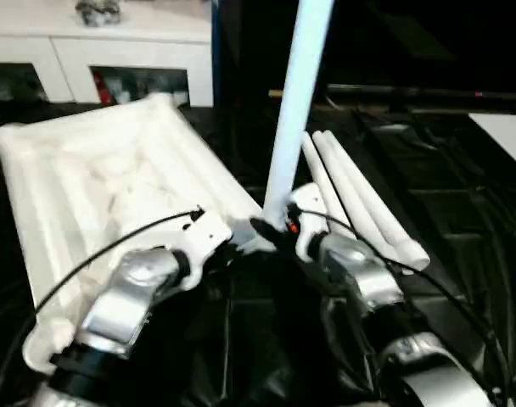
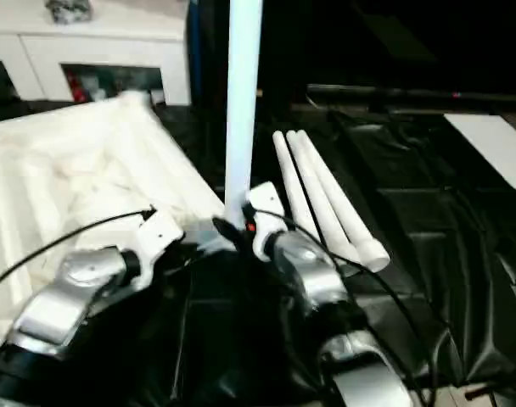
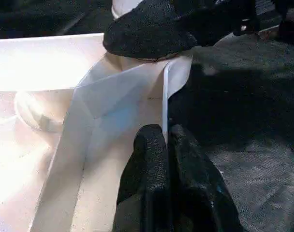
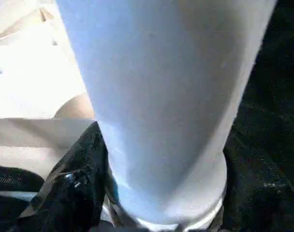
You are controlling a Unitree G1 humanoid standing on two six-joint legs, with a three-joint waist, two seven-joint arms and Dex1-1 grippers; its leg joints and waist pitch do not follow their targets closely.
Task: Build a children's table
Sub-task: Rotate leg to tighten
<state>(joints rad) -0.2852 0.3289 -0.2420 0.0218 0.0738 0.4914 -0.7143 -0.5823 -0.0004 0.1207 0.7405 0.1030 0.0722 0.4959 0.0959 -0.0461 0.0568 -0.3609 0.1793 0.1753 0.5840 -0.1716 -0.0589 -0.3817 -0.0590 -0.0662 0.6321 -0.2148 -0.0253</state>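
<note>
At frame centre our right gripper [image 1: 279, 231] pinches an upright white table leg [image 1: 294, 102]; our left gripper [image 3: 165, 145], fingers pressed together, clamps the tabletop's [image 1: 97, 182] thin rim.

Black-draped work surface [image 1: 462, 220], upturned white tabletop [image 1: 88, 186], three loose legs [image 1: 360, 203]

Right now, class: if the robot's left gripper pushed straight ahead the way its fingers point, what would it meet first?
Probably the upright leg at the tabletop corner. The left gripper, shut on the tabletop's thin rim, points along it towards the right gripper's finger at the leg's base; depth there is unclear.
</note>
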